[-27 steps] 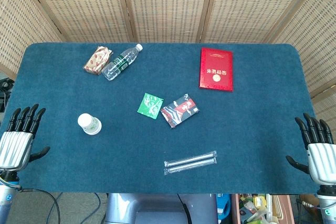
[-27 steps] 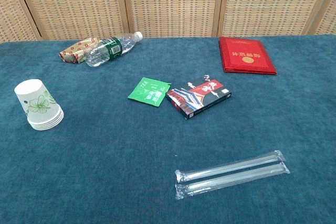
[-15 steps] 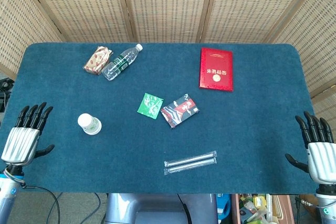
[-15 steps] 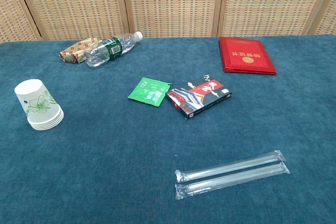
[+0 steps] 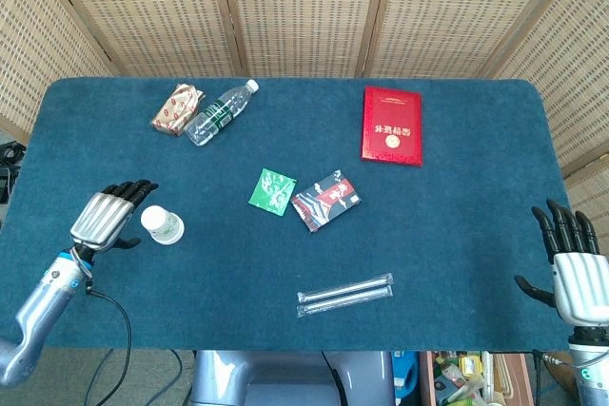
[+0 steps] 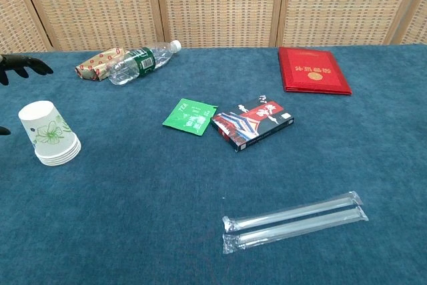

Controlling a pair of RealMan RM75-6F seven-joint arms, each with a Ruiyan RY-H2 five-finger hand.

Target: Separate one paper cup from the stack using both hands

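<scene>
Blue felt tabletop (image 5: 457, 235), and the upside-down stack of white paper cups with green print (image 5: 163, 225) sits near its left edge. My left hand (image 5: 107, 215) hovers beside it, fingers apart; right hand (image 5: 576, 273) is spread too, far off. I'd wrap the stack low, then bring the right across.

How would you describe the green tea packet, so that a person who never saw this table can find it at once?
Start from the blue table and go to its middle. There the green tea packet lies flat, close beside a dark box with red and white print. It is the only small green square here; its neighbour is thicker and dark, and the red booklet lies farther back.
</scene>
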